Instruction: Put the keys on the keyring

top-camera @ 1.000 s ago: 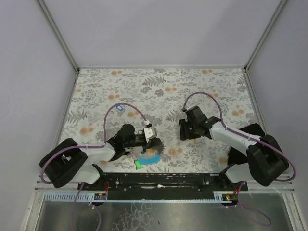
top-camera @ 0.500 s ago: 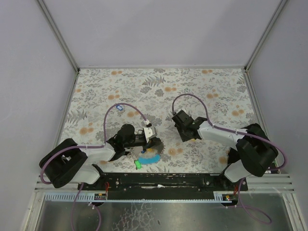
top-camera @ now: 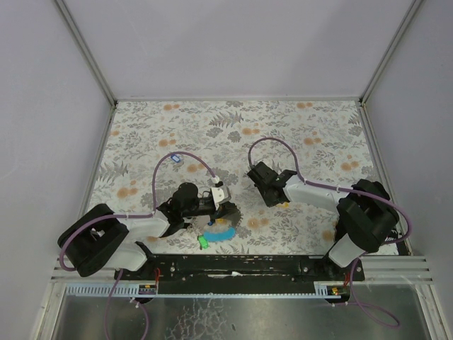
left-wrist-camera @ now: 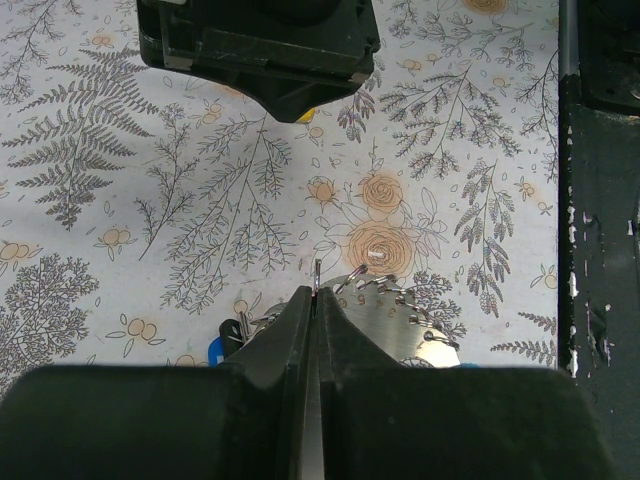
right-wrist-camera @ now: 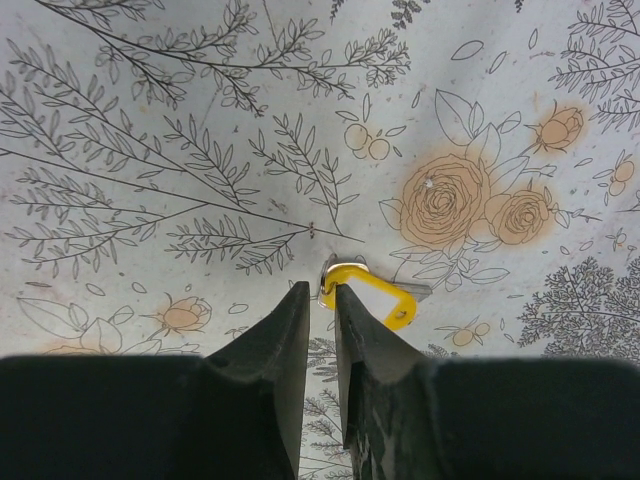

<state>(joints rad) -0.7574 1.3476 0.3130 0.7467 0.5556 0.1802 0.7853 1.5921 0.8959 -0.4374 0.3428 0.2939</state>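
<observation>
Left gripper (left-wrist-camera: 315, 305): fingers pressed fully together on a thin wire of the keyring (left-wrist-camera: 316, 272), near the table's front edge.
Right gripper (right-wrist-camera: 320, 292): fingers a sliver apart, tips at the head of a yellow-capped key (right-wrist-camera: 372, 293) lying flat on the floral tablecloth (top-camera: 177, 127). Whether they have bitten it cannot be told.
Bunch: a blue-capped key (left-wrist-camera: 214, 350) and a silvery toothed tag (left-wrist-camera: 400, 335) sit under the left fingers, with the light-blue strap (top-camera: 221, 232) and a green-capped key (top-camera: 203, 242) beside them.
Risk: a pinch on the cap's very edge could squirt the flat key away, and the ring, held by thin wire, could twist when pushed.
In the way: the bunch crowds the ring, leaving little free wire.
</observation>
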